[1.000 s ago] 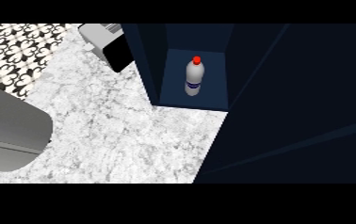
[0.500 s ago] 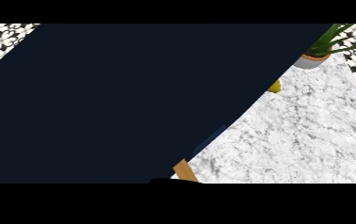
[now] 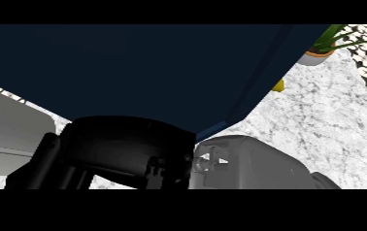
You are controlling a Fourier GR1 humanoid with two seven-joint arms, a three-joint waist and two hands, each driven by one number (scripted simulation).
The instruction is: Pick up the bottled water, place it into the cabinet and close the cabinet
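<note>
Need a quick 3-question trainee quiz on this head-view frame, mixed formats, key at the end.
1. True or false: the bottled water shows in this view.
2. What fills most of the frame? A) dark blue cabinet panel B) a wooden tray C) a red towel
3. Fill in: the potted plant stands at the view's upper ____ corner, on the marble counter.

Key: 1 false; 2 A; 3 right. For reference, a black hand and grey forearm sit at the lower edge; its fingers cannot be read.

A bulky, glossy black hand (image 3: pixel 122 152) with rounded housings is showing beside a smooth grey forearm shell (image 3: pixel 251 164), a small pale bracket sitting at their junction.
</note>
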